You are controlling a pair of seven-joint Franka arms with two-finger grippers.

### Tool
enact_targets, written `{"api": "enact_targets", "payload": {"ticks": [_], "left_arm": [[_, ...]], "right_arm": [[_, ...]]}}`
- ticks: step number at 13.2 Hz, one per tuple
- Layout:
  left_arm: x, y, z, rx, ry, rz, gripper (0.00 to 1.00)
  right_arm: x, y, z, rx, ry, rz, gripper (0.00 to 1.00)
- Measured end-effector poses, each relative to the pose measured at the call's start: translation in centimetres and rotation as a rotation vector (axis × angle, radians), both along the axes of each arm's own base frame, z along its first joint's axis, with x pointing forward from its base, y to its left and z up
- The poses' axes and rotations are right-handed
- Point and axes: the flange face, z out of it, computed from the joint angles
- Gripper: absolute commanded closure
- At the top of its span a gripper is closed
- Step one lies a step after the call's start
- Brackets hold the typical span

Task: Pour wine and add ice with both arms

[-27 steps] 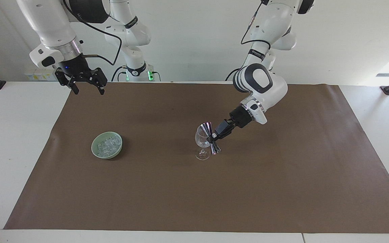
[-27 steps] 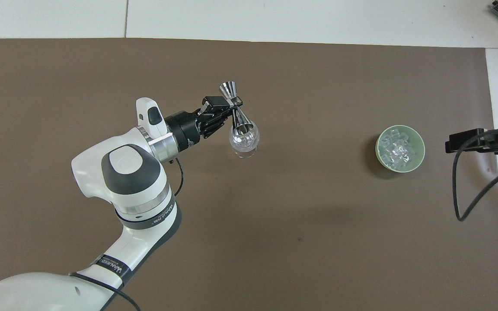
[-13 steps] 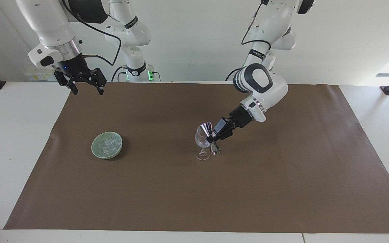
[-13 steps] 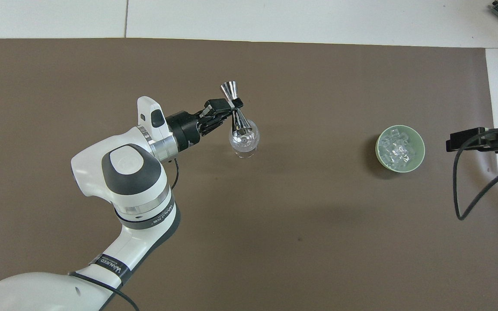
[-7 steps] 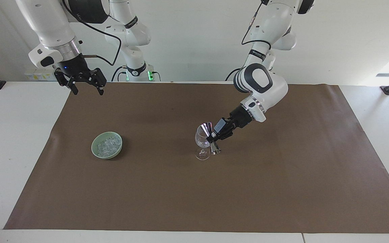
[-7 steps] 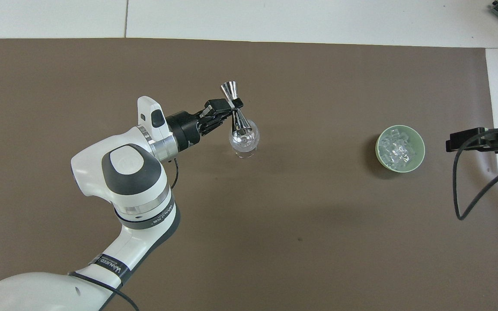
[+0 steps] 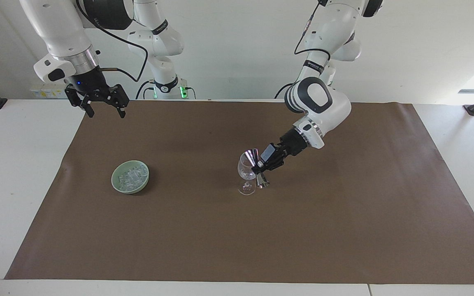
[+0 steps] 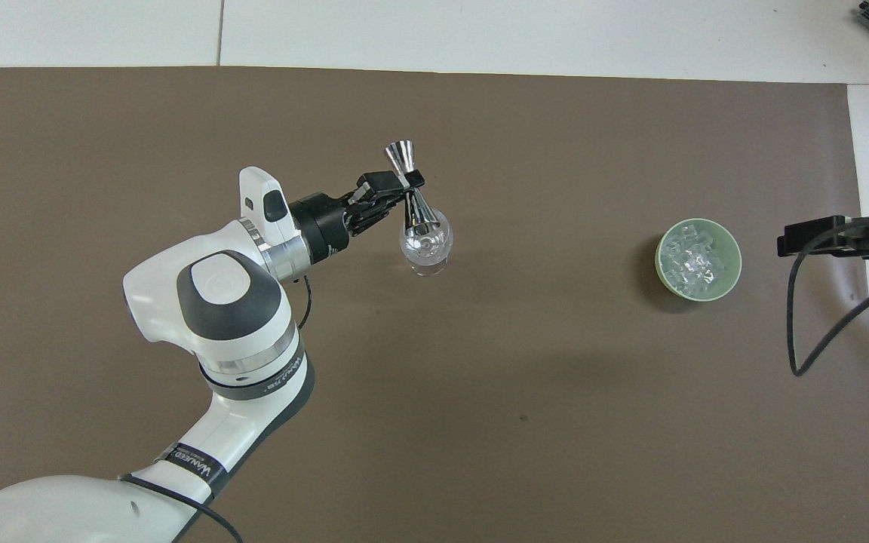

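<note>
1. Left gripper clamps a steel jigger at its waist, tilted, one cup over the wine glass mouth.
2. Right gripper waits, fingers spread wide, above one side of the mat.
3. Ice fills the green bowl, toward the right arm's end.

We are seeing the right gripper cut off by the overhead view's edge, only 1 finger showing.
</note>
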Motion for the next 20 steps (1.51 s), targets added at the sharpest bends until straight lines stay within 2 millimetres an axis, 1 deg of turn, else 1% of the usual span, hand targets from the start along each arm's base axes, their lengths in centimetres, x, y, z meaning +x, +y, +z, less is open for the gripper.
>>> {"api": "enact_targets", "payload": {"ticks": [4, 10, 17, 20], "left_arm": [[0.1, 0.0, 0.1, -0.004, -0.001, 0.004, 1.0], [-0.2, -0.7, 0.5, -0.003, -0.003, 0.01, 1.0], [-0.6, -1.3, 0.2, 0.005, 0.003, 0.01, 1.0], [-0.6, -1.4, 0.2, 0.004, 0.002, 0.01, 1.0]], "right_arm": [[0.1, 0.0, -0.7, 0.0, -0.003, 0.0, 0.0], [0.1, 0.0, -1.1, 0.0, -0.002, 0.0, 0.0], [0.2, 0.0, -1.2, 0.0, -0.01, 0.0, 0.0], [0.4, 0.0, -1.7, -0.001, -0.031, -0.001, 0.0]]}}
